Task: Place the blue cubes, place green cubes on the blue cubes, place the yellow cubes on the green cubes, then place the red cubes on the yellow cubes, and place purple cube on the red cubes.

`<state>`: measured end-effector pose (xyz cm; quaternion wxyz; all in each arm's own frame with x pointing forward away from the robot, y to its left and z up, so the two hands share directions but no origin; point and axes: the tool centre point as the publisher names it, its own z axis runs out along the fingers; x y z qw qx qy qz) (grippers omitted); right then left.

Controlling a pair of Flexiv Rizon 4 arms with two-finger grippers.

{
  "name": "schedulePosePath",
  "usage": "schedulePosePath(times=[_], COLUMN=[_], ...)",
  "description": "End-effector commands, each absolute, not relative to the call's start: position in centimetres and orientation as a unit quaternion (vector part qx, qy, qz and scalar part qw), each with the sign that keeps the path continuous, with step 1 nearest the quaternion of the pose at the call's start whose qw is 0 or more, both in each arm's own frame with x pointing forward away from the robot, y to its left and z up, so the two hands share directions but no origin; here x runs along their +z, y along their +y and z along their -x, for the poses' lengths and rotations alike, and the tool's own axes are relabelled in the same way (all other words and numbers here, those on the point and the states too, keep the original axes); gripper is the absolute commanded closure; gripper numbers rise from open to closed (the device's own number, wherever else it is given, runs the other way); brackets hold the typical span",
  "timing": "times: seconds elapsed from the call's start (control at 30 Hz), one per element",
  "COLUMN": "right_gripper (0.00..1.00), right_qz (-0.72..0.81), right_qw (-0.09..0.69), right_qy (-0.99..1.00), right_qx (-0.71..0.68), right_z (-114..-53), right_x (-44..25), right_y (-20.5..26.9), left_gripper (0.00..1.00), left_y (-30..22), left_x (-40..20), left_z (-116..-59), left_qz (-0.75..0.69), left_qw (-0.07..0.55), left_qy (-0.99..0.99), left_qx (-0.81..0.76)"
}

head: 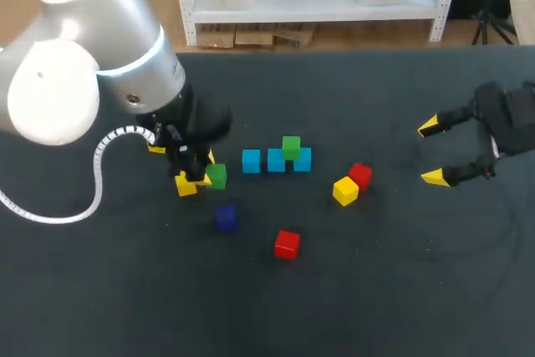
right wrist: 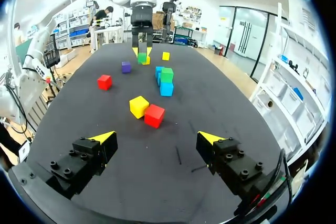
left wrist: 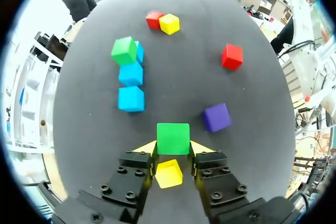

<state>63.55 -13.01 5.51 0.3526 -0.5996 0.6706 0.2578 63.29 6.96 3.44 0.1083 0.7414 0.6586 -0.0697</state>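
Note:
My left gripper [head: 207,173] is shut on a green cube [left wrist: 172,138], its yellow tips pressing both sides. A yellow cube [left wrist: 169,173] lies on the table just left of the green one, under the fingers. Three blue cubes [head: 276,160] stand in a row at mid-table. A second green cube [head: 291,148] rests on top of that row, toward its right end. To the right, a red cube [head: 360,175] touches a yellow cube [head: 345,191]. The purple cube [head: 226,217] and another red cube [head: 287,244] sit nearer the front. My right gripper [head: 435,152] hangs open and empty at the right.
Another yellow cube [head: 156,148] lies half hidden behind my left arm. A white coiled cable [head: 100,165] hangs from that arm over the table's left side. Dark bare table [head: 401,282] stretches across the front and right.

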Motion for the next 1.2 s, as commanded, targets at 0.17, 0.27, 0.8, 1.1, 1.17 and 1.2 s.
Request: schedulePosePath(times=[0.17,0.27,0.8,1.1,1.17,1.2], right_gripper=[0.0,0.0,0.0,0.0,0.0,0.0], right_qz=[0.6,0.6,0.6,0.6,0.6,0.6], right_qw=[0.354,0.354,0.354,0.354,0.354,0.354], right_qy=[0.67,0.67,0.67,0.67,0.67,0.67], right_qx=[0.258,0.258,0.258,0.258,0.258,0.258], right_z=[-63.6,-63.6,-63.6,-63.6,-63.6,-63.6], right_x=[5.5,5.5,5.5,5.5,5.5,5.5], right_y=[-13.0,-13.0,-13.0,-13.0,-13.0,-13.0], left_gripper=[1.0,1.0,1.0,1.0,1.0,1.0], left_y=[5.6,4.9,0.9,-0.2,-0.3,-0.4], left_x=[6.1,6.5,5.6,5.0,4.9,4.9], left_z=[-63.9,-64.6,-68.3,-68.9,-68.9,-68.9], left_qz=[-0.742,-0.742,-0.744,-0.746,-0.746,-0.746], left_qw=[0.113,0.113,0.106,0.103,0.104,0.104], left_qy=[0.658,0.658,0.656,0.653,0.653,0.653], left_qx=[-0.057,-0.056,-0.072,-0.076,-0.077,-0.078])
